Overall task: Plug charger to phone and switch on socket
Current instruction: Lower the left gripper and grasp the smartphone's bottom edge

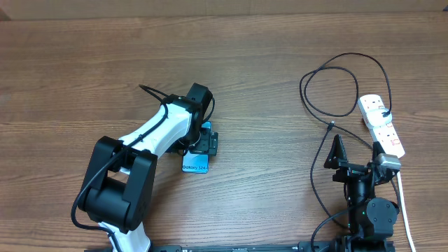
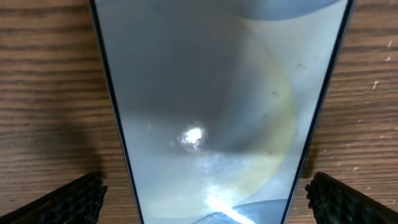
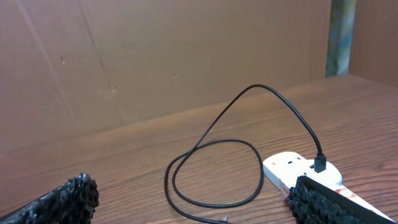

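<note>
The phone (image 1: 196, 166), with a light blue screen and "Galaxy S24" text, lies on the table. My left gripper (image 1: 204, 143) hangs over its middle. In the left wrist view the phone (image 2: 205, 93) fills the frame, and the left gripper (image 2: 202, 202) is open with a finger on each side, clear of the phone's edges. The charger cable (image 1: 329, 87) loops on the table from its plug (image 1: 384, 112) in the white socket strip (image 1: 381, 122). Its connector tip (image 1: 330, 126) lies free. My right gripper (image 1: 358, 157) is open and empty, just short of the tip (image 3: 224, 219).
In the right wrist view the cable loop (image 3: 217, 174) lies ahead of the open right gripper (image 3: 199, 208), with the socket strip (image 3: 298, 169) by the right finger. The strip's thick white cord (image 1: 404, 203) runs down the right side. A brown board stands behind the table.
</note>
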You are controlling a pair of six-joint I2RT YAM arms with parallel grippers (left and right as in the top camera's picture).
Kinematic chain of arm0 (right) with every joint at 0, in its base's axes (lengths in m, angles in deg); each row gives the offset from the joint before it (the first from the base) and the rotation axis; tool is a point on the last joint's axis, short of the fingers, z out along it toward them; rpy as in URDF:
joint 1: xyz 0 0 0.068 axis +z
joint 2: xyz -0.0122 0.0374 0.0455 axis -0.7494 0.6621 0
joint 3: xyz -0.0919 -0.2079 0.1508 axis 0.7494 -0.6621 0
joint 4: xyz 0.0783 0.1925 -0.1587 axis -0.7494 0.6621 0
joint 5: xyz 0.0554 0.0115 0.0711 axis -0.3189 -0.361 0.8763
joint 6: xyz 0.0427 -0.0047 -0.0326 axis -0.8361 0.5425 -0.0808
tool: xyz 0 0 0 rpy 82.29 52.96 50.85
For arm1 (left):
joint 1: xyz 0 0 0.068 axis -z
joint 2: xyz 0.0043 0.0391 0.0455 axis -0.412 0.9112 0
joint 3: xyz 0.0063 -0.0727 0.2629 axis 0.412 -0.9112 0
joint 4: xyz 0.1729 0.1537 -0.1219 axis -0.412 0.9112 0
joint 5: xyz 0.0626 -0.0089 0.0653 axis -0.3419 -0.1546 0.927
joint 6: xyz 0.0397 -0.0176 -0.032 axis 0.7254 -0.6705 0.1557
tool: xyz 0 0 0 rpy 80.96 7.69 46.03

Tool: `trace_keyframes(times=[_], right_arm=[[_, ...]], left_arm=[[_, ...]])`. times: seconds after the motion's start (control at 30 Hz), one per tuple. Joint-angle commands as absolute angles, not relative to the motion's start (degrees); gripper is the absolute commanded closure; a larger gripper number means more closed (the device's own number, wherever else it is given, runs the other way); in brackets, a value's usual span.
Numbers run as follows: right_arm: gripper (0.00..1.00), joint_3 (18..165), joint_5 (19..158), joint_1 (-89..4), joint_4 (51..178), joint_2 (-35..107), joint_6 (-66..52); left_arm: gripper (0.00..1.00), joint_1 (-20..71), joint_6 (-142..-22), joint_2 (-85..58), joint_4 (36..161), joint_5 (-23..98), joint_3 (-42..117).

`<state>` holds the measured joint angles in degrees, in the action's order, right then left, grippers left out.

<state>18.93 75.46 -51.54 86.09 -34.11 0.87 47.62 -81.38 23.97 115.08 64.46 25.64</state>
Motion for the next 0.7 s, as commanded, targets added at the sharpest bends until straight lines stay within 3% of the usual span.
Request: trace_keyframes(times=[0.0,0.37,0.5,0.67], right_arm=[[0.0,18.34,75.41,-51.65,85.89,-34.66,1.11],[0.0,18.34,75.41,-51.65,85.89,-34.66,1.11],[0.0,18.34,75.41,-51.65,85.89,-34.66,1.11],[0.0,18.34,75.41,-51.65,85.89,-34.66,1.11]], left_arm=[[0.0,48.05,-80.81,24.34,114.47,63.52,25.4],[0.01,48.05,-80.85,24.36,110.12,63.52,21.99],[0.07,48.05,-80.83,24.36,110.53,63.56,21.77],[0.23,48.05,-80.85,24.36,110.45,63.56,21.77]])
